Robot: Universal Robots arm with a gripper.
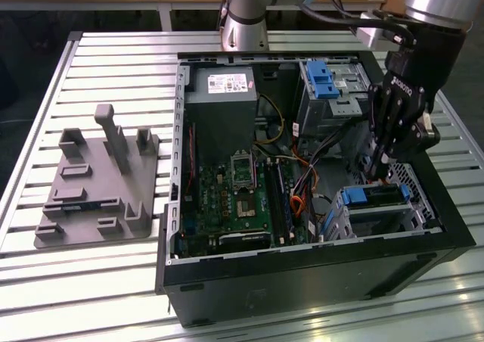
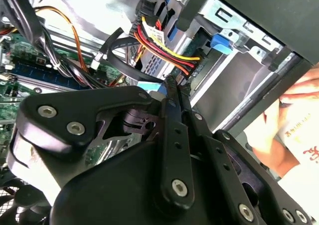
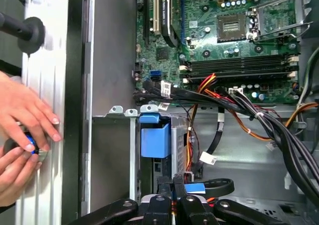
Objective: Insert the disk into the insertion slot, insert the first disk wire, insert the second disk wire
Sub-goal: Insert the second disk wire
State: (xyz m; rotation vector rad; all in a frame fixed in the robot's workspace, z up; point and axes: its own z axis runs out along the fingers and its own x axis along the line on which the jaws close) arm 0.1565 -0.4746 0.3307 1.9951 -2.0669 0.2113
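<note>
From my seat I count one open case [image 1: 302, 281] on the slatted worktop [image 1: 113, 281], with one grey fixture [image 1: 91, 198] lying beside it on the exterior view's left. Inside are two drive bays: the blue-latched bay [image 1: 324, 81] nearer the arm's base, and the slot [image 1: 414, 198] in the corner on the exterior view's right. The one disk [image 1: 372, 196] sits in the slot, its blue carrier showing.

The claw [image 1: 380, 168] hangs low in the case, just above the disk's end. In the second wrist view its two fingers [image 2: 174, 135] lie pressed together — whether anything thin is pinched between them I cannot tell.

One wire bundle [image 2: 164, 41] of red, yellow and black strands ends in a black plug right by the claw tips. In the first wrist view two hands [image 3: 27, 118] rest on the worktop outside the case wall — close together around a small blue thing.
</note>
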